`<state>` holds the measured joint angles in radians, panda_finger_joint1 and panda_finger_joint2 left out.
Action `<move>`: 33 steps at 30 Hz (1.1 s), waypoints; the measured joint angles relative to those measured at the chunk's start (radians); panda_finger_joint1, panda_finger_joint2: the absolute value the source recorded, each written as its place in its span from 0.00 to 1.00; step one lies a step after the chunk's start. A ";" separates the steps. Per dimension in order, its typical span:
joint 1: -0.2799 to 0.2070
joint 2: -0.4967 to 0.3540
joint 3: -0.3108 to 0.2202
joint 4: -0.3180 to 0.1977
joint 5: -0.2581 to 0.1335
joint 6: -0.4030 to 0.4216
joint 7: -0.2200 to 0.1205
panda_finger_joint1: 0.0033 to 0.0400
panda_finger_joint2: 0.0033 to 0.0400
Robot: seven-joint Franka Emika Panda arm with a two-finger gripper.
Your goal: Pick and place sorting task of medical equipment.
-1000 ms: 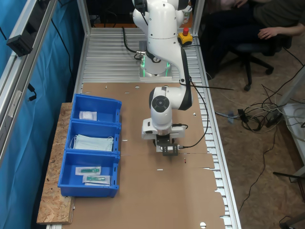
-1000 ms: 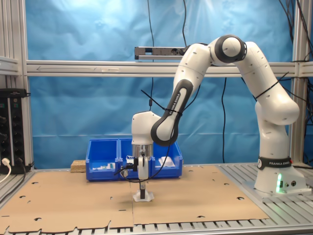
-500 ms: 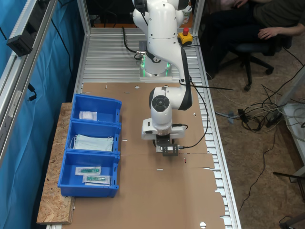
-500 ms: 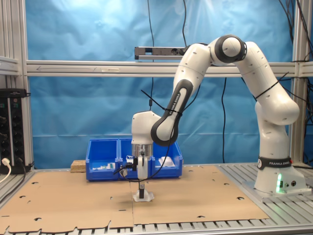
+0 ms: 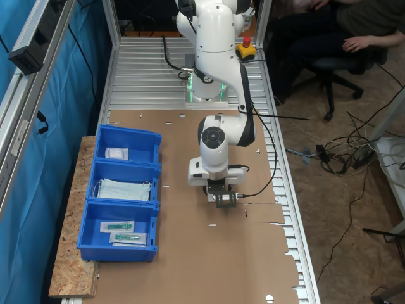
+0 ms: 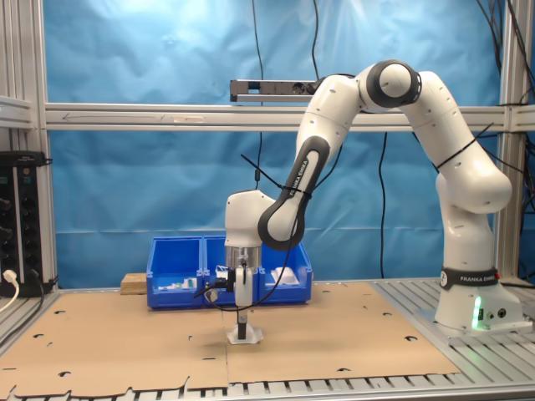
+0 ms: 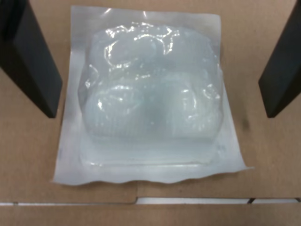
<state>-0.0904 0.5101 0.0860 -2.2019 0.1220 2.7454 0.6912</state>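
One packet (image 7: 149, 96) sits flat on the cardboard-covered desk (image 5: 253, 266), and the gripper (image 7: 155, 70) is down over it, its two black fingers (image 7: 28, 61) spread wide and standing either side of the puffy pad, clear of it in the wrist view, nothing pinched yet. In the second exterior view the gripper (image 6: 242, 330) points straight down with its tips at the desk, the white packet (image 6: 244, 337) showing just beneath them, about mid-desk. In the first exterior view the arm (image 5: 215, 136) hides the packet itself; the gripper (image 5: 224, 201) hangs low, well apart from the blue bin (image 5: 120, 250) at the first exterior view's left. That bin has three compartments: a similar white packet (image 5: 117, 152) lies in the one nearest the arm's base, pale blue masks (image 5: 123, 189) in the middle one, green-tipped instruments (image 5: 120, 231) in clear packets in the last. By my reading this is the grasp step of the pick: lined up, down, not closed. The next move calls for the fingers to come together squarely on the pad's soft bulge, not the thin sealed rim, which would likely slip or fold. Then a straight lift and a carry across to the compartment with the matching packet looks the sensible sort. A person sits beyond the desk's edge, a hand (image 5: 355, 43) resting idle.
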 joint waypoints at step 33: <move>0.000 0.004 0.000 0.000 0.000 0.003 0.000 0.43 0.43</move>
<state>-0.0903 0.5141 0.0862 -2.2018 0.1220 2.7483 0.6912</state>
